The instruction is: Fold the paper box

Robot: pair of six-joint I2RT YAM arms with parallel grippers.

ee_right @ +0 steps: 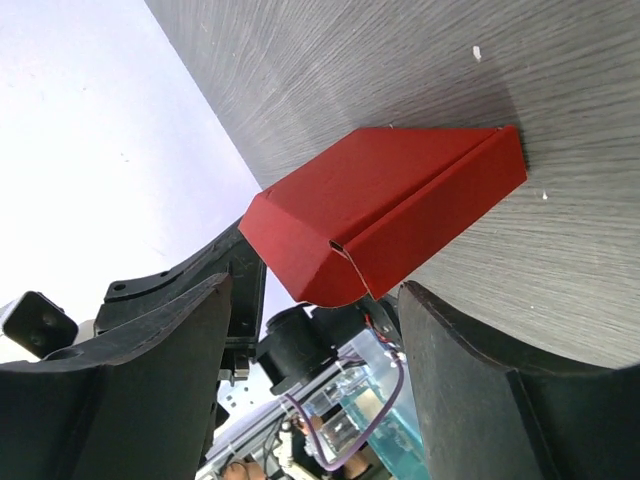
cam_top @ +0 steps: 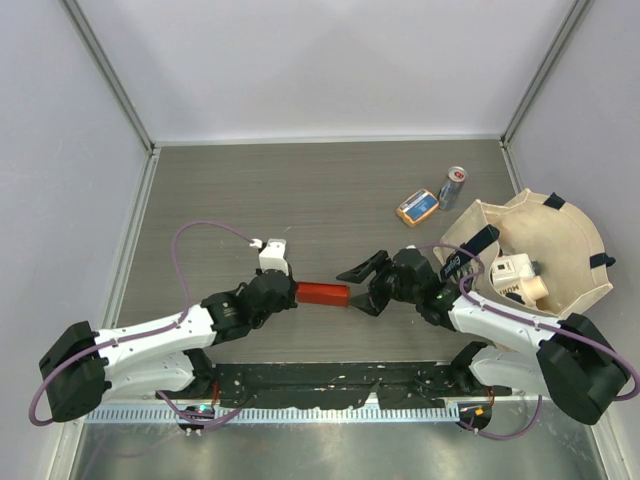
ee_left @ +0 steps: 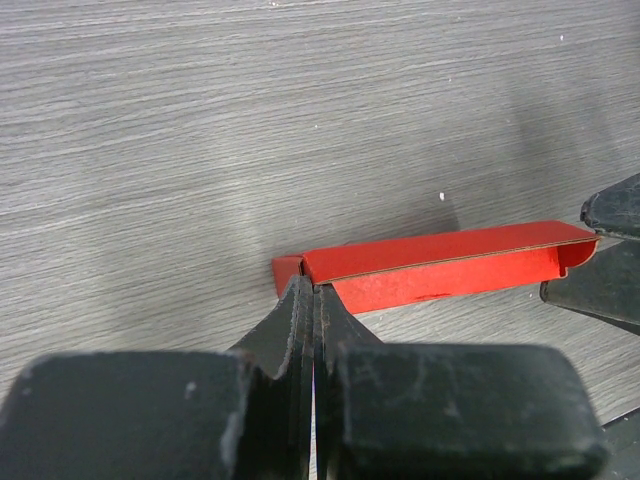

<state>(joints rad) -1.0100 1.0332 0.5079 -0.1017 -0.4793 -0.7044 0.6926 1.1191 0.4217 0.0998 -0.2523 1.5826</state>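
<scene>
A long red paper box [cam_top: 323, 293] lies across the middle of the table, held just above it. My left gripper [cam_top: 293, 292] is shut on the box's left end; in the left wrist view the jaws pinch a small red flap [ee_left: 288, 272] at the end of the box [ee_left: 450, 265]. My right gripper [cam_top: 362, 284] is open, its fingers spread either side of the box's right end. In the right wrist view the box [ee_right: 385, 215] points at me, its rounded end flap between the two fingers [ee_right: 470, 370], which do not touch it.
A beige fabric basket [cam_top: 575, 250] with a white object [cam_top: 520, 277] stands at the right. A drink can [cam_top: 453, 187] and an orange-and-blue packet [cam_top: 418, 207] lie behind the right gripper. A white camera mount sits on the left gripper.
</scene>
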